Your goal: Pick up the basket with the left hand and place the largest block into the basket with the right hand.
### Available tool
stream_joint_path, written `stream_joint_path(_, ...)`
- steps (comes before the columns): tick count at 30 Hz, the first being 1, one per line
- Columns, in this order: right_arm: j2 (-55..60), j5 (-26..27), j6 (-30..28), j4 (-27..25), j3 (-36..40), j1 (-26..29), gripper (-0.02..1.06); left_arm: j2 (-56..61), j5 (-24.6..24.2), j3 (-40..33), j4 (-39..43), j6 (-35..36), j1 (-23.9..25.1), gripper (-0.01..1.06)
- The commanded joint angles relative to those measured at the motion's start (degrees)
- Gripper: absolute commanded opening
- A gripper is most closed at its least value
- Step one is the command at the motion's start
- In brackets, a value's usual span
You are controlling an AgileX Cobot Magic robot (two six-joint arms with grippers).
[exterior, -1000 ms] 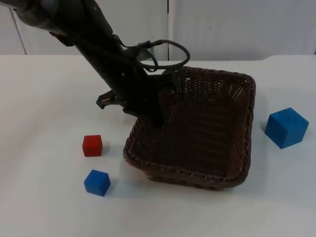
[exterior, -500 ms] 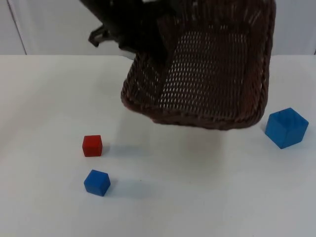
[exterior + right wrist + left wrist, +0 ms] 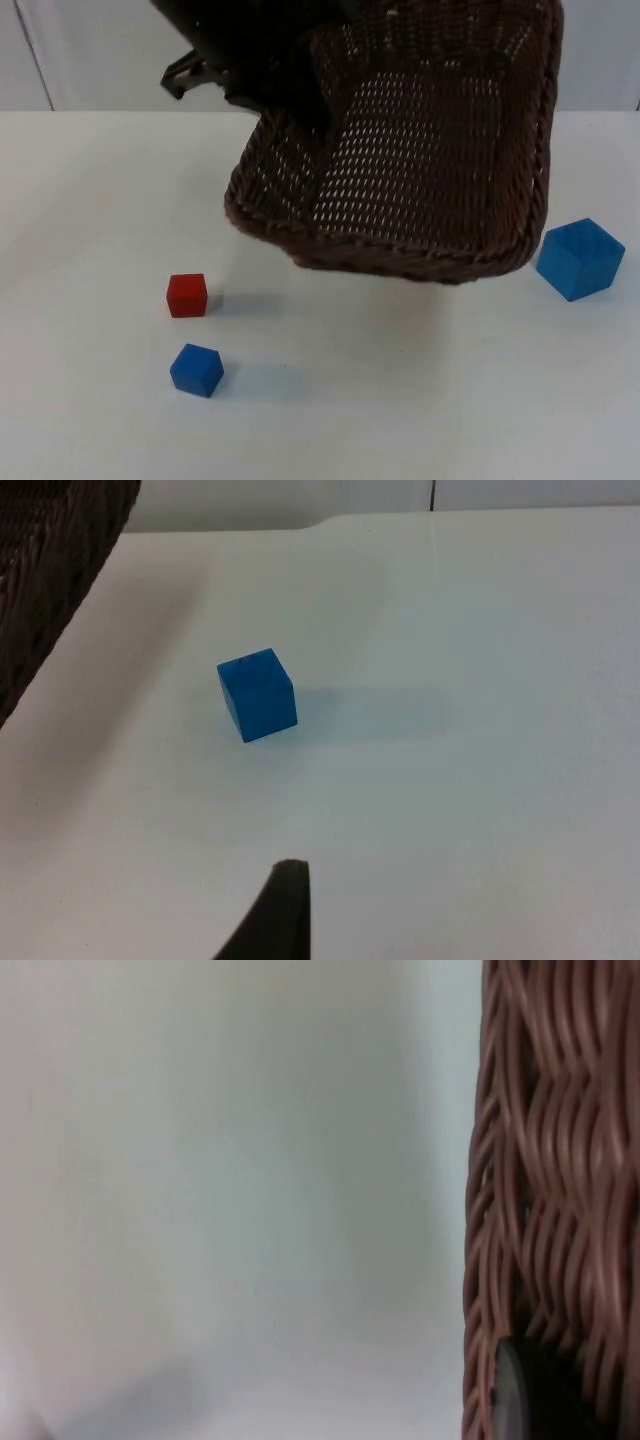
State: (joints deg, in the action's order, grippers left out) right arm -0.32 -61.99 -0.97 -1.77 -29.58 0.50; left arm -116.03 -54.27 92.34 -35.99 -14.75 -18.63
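Note:
The brown wicker basket [image 3: 420,170] hangs in the air above the table, tilted, with my left gripper [image 3: 290,95] shut on its left rim. Its woven wall [image 3: 550,1190] stands right beside that gripper in the left wrist view. The largest block, a blue cube [image 3: 580,259], rests on the table just right of the basket's lower right corner. In the right wrist view this blue cube [image 3: 257,694] lies a short way ahead of my right gripper [image 3: 290,915], with the basket's edge [image 3: 50,580] to one side. The right arm waits.
A small red block [image 3: 187,295] and a small blue block [image 3: 197,369] sit on the white table [image 3: 400,400] at the front left, below the raised basket. The grey partition wall [image 3: 100,60] closes the far side.
The basket has gone from resting on the table to hanging high in the left gripper, and since half a second ago it came a little toward the front and left. The blocks have stayed put.

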Motion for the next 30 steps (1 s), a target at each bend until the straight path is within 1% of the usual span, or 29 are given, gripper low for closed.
stream_joint_path(1, 0.32, 0.22, -0.08, 0.13, 0.03, 0.11, 0.92, 2.55, 1.02, -3.12, -1.69, 0.54, 0.00, 0.00)
stream_joint_path(2, 0.32, 0.22, -0.08, 0.13, 0.03, 0.11, 0.92, 3.42, 1.78, -5.26, -1.69, 0.54, 0.00, 0.00)
stream_joint_path(3, 0.32, 0.22, -0.08, 0.13, 0.03, 0.11, 0.92, 3.42, 1.78, -5.26, -1.69, 0.54, 0.00, 0.00)
stream_joint_path(8, 0.32, 0.22, -0.08, 0.13, 0.03, 0.11, 0.92, 9.53, 7.52, -16.56, -3.04, -2.19, 0.00, 0.00)
stream_joint_path(9, 0.32, 0.22, -0.08, 0.13, 0.03, 0.11, 0.92, 9.53, 7.52, -16.56, -3.04, -2.19, 0.00, 0.00)
stream_joint_path(10, 0.32, 0.22, -0.08, 0.13, 0.03, 0.11, 0.92, 11.06, 8.33, -18.69, -3.49, -2.89, 0.00, 0.00)
stream_joint_path(14, 0.32, 0.22, -0.08, 0.13, 0.03, 0.11, 0.92, 16.18, 8.44, -24.25, -4.24, -3.89, 0.00, 0.00)
stream_joint_path(15, 0.32, 0.22, -0.08, 0.13, 0.03, 0.11, 0.92, 16.18, 8.44, -24.25, -4.24, -3.89, 0.00, 0.00)
stream_joint_path(18, 0.32, 0.22, -0.08, 0.13, 0.03, 0.11, 0.92, 19.76, 8.24, -27.98, -6.70, -4.49, 0.00, 0.00)
stream_joint_path(20, 0.32, 0.22, -0.08, 0.13, 0.03, 0.11, 0.92, 20.96, 8.34, -29.19, -6.95, -4.67, 0.00, 0.00)
stream_joint_path(23, 0.32, 0.22, -0.08, 0.13, 0.03, 0.11, 0.92, 24.24, 9.14, -33.00, -7.11, -4.67, 0.00, 0.00)
stream_joint_path(25, 0.32, 0.22, -0.08, 0.13, 0.03, 0.11, 0.92, 24.89, 9.42, -34.15, -7.11, -4.67, 0.00, 0.00)
stream_joint_path(29, 0.32, 0.22, -0.08, 0.13, 0.03, 0.11, 0.92, 27.05, 10.05, -38.84, -8.70, -4.67, 0.00, 0.00)
stream_joint_path(30, 0.32, 0.22, -0.08, 0.13, 0.03, 0.11, 0.92, 27.05, 10.05, -38.84, -8.70, -4.67, 0.00, 0.00)
